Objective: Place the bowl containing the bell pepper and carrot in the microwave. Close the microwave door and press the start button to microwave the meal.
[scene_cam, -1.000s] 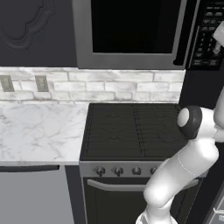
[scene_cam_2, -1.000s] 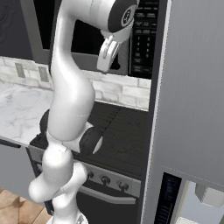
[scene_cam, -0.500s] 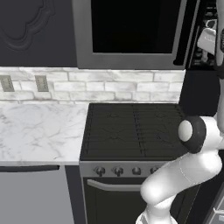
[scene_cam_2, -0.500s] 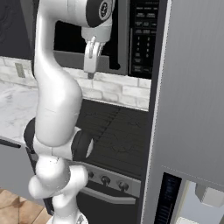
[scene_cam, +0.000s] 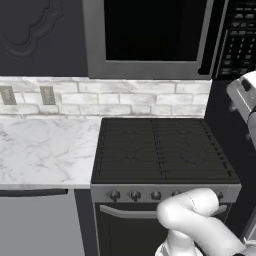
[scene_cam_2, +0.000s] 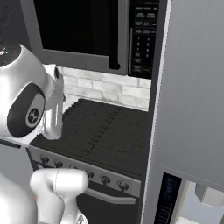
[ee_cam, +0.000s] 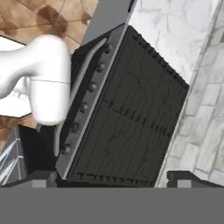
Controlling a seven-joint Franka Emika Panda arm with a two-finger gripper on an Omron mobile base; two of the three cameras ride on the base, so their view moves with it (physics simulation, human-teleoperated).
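A black stove (scene_cam: 162,150) with a row of knobs (scene_cam: 135,195) stands beside a white marble worktop (scene_cam: 42,155). Behind runs a pale brick backsplash (scene_cam: 125,102) with two wall outlets (scene_cam: 27,95). A dark panelled cabinet (scene_cam: 40,35) hangs above; a tall grey panel (scene_cam_2: 192,87) stands right; the floor (ee_cam: 52,13) is brown tile.

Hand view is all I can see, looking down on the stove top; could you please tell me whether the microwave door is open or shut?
Observer: The microwave door is shut, closed flat, directly above the stove.
Operator: Thank you. Where is the start panel, please?
Observer: The black button panel sits right of the door, just past its dark vertical handle.
Operator: And what stands on that side of the stove?
Observer: A tall grey refrigerator stands against the stove's right side and rises past the button panel.
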